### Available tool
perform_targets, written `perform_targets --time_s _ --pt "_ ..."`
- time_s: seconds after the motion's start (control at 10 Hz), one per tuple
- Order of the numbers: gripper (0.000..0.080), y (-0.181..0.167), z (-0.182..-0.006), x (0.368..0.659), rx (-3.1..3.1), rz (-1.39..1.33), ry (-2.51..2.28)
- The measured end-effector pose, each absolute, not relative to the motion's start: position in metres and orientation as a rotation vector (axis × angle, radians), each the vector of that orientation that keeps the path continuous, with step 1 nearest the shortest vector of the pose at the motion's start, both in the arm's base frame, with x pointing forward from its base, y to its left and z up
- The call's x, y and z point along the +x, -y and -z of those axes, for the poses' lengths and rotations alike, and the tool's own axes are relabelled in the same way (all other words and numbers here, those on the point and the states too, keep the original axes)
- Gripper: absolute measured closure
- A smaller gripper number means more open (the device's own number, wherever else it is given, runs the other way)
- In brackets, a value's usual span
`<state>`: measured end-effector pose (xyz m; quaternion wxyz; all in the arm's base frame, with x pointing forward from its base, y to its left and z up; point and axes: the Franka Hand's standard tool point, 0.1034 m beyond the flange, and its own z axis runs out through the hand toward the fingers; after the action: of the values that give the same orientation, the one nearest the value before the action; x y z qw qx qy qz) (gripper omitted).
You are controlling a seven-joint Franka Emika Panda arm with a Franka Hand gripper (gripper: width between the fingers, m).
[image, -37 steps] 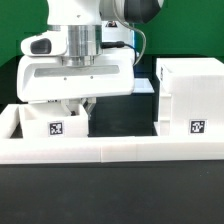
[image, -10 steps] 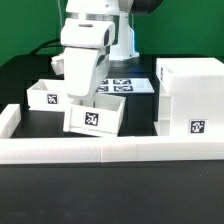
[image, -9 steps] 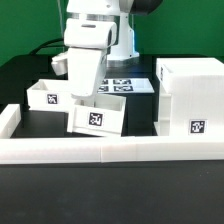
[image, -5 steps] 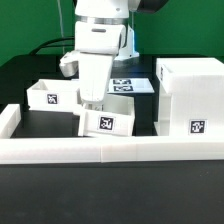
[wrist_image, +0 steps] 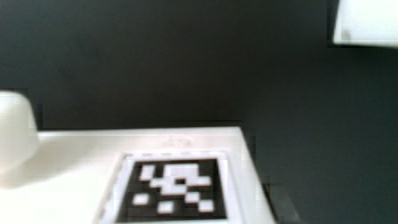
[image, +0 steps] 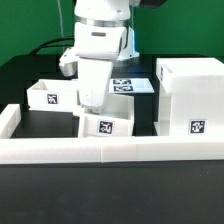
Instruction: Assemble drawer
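A small white drawer tray (image: 106, 127) with a tag on its front rests on the black table just behind the front wall. My gripper (image: 91, 108) reaches down onto its rear left wall and is shut on it; the fingertips are hidden by the tray. A second tray (image: 50, 96) stands at the exterior view's left. The tall white case (image: 190, 98) stands at the right. The wrist view shows the held tray's tagged face (wrist_image: 178, 186) close up, with no fingers in sight.
The long low white border wall (image: 110, 151) runs along the front and turns back at the left (image: 8, 121). The marker board (image: 127, 86) lies flat behind the arm. A white corner (wrist_image: 366, 20) shows in the wrist view over the dark table.
The gripper carried the tray, tilted, from near the left tray toward the exterior view's right, then brought it behind the front wall. The other tray and case stayed.
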<state>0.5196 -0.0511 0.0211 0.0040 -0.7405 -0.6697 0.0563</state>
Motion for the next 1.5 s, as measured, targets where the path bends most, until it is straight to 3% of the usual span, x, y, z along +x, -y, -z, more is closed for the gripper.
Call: perform_targets --time_s 0.4,0.7,1.5 --pt "0.0758 0.045 -0.021 0.521 -2.302 -0.165 2.112" --pt "0.0758 0.076 -0.021 0.517 -2.289 -0.105 2.072" --pt "0.0758 0.049 -0.021 0.525 -2.258 -0.074 2.111"
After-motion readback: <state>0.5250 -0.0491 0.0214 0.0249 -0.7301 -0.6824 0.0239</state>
